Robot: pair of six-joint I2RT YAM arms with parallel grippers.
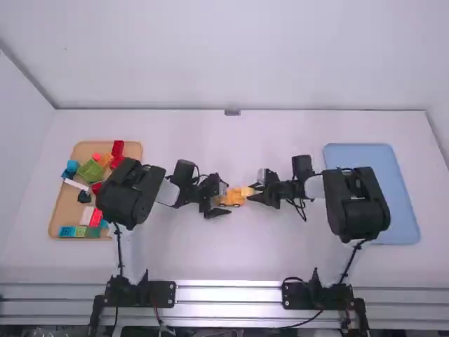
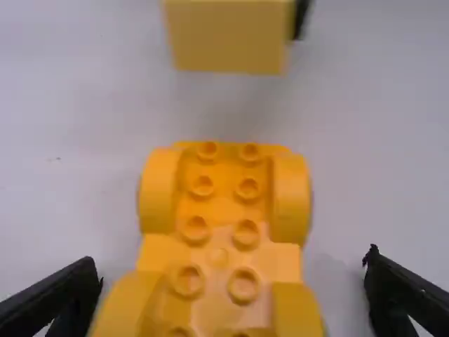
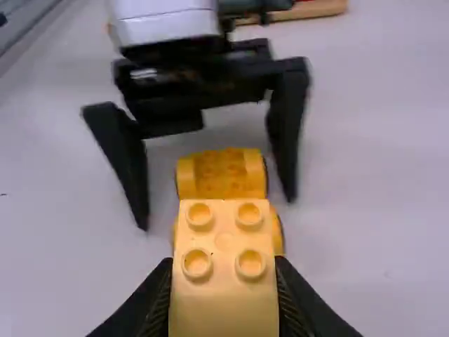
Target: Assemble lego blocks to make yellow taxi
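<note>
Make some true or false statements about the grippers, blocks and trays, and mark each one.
The left gripper is open around the yellow car base. True.
The right gripper holds a yellow block. True.
The yellow block is fitted onto the car base. False: a gap separates them.
Colored blocks lie in the tan tray. True.
The other tray is red. False: it is blue.

Chassis (roughly central) on table
</note>
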